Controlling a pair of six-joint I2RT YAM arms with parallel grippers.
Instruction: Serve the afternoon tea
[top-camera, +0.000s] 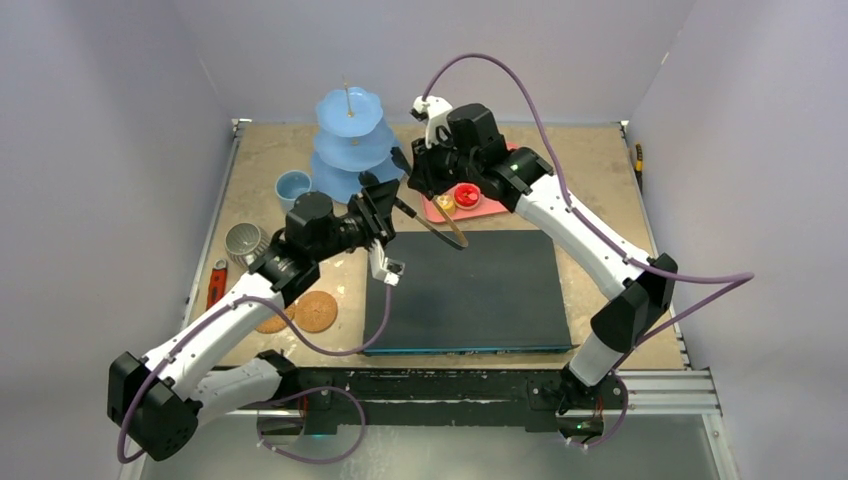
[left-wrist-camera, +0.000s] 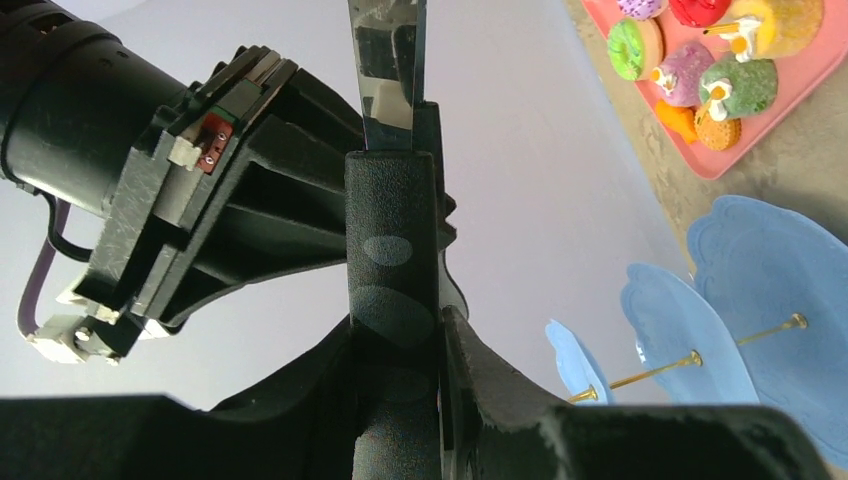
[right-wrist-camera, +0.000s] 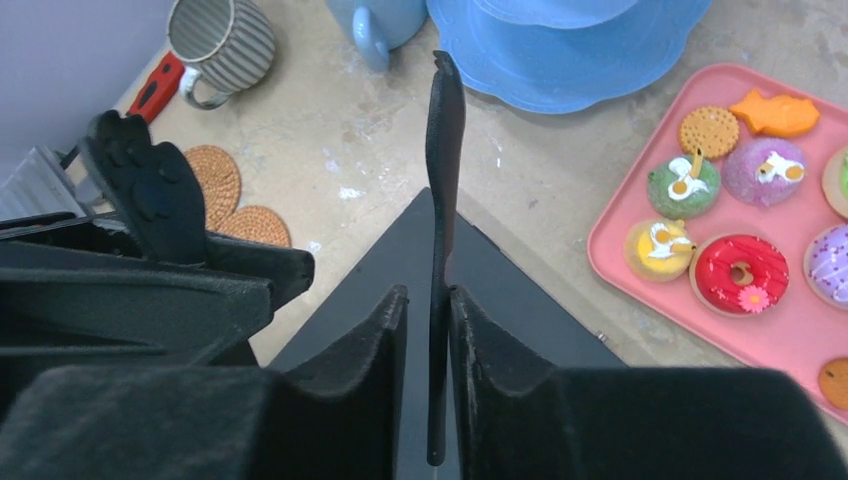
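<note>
The light-blue three-tier stand (top-camera: 347, 140) stands at the back, with the light-blue mug (top-camera: 293, 186) to its left. Both show in the right wrist view, the stand (right-wrist-camera: 570, 60) and the mug (right-wrist-camera: 385, 20). Several small colourful cakes (right-wrist-camera: 740, 272) lie on the pink tray (right-wrist-camera: 620, 215). My left gripper (top-camera: 385, 205) is shut on the handle of the black tongs (left-wrist-camera: 390, 250), held in the air in front of the stand. My right gripper (top-camera: 418, 170) is around one thin tong arm (right-wrist-camera: 443, 150). Its jaws are narrowly apart, and the arm lies against the right finger only.
A black mat (top-camera: 470, 290) covers the table's near middle. A grey striped cup (top-camera: 245, 242), two round woven coasters (top-camera: 315, 312) and a red-handled tool (top-camera: 216, 283) lie at the left. The pink tray (top-camera: 490, 208) sits right of the stand, behind the mat.
</note>
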